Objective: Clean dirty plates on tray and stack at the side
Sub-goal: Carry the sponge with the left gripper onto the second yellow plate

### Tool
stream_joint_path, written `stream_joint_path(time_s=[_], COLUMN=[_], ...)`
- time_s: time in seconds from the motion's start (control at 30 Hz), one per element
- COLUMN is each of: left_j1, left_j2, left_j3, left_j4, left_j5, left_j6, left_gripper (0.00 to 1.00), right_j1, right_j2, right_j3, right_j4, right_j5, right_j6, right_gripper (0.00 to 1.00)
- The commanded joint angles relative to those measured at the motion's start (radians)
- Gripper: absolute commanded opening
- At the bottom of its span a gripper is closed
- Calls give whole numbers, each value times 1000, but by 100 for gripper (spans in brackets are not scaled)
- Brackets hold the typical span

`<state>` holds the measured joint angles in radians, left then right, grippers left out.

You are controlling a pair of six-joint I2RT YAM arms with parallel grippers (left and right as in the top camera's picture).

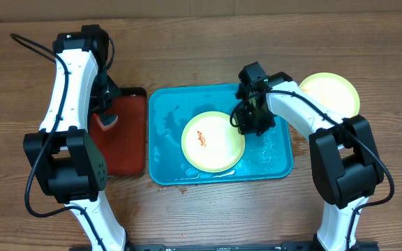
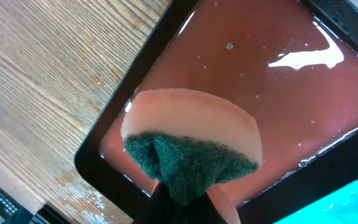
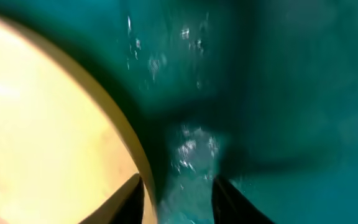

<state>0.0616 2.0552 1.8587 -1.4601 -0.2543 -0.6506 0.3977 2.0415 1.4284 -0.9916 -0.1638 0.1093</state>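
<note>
The wooden worktop (image 1: 187, 216) fills the frame, and at its centre sits the cyan tray (image 1: 165, 150), wet and glistening. Left of it, just beside, lies a dark red tray (image 1: 128, 150) with a black rim, a film of water on its floor.

One dirty plate (image 1: 213, 141) rests in the middle of the cyan tray, pale yellow-green at the rim with a red smear on its whitish centre. A second plate (image 1: 329, 93) sits on the bare worktop at the upper right of the frame, off the tray and looking clean, so I judge one plate already washed and set aside. This smeared one is left to scrub and stack; a third plate I cannot see anywhere.

The right claw (image 1: 248, 120) is down at the plate's right edge. From its wrist view the fingers straddle the rim with a gap between them, so it looks released, not yet gripping.

The left claw (image 1: 105, 115) hovers over the red tray, clenched on a sponge (image 2: 194, 146), peach foam with a green scouring pad
</note>
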Motion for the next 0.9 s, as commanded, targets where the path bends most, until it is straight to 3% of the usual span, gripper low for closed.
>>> stream_joint_path(time_s=[0.0,0.23,0.37,0.6,0.87], left_j1=[3,3,3,3,-49], left_j2=[-33,-33,-33,-33,-33], left_j3=[0,0,0,-4,-87], left_j4=[4,2,7,22,117], left_j5=[11,12,22,128,441], left_j6=[16,23,23,77,242], left_gripper=[4,4,4,4,4], right_j1=[-2,3,3,6,8], right_j2=[8,23,24,24,33], right_j3=[23,-17,-16,-16,-16], right_j4=[-28,47,76,192,296], right_j5=[20,-2,-109,-153,-155], right_j6=[11,40,55,189,236], right_gripper=[41,35,10,4,4])
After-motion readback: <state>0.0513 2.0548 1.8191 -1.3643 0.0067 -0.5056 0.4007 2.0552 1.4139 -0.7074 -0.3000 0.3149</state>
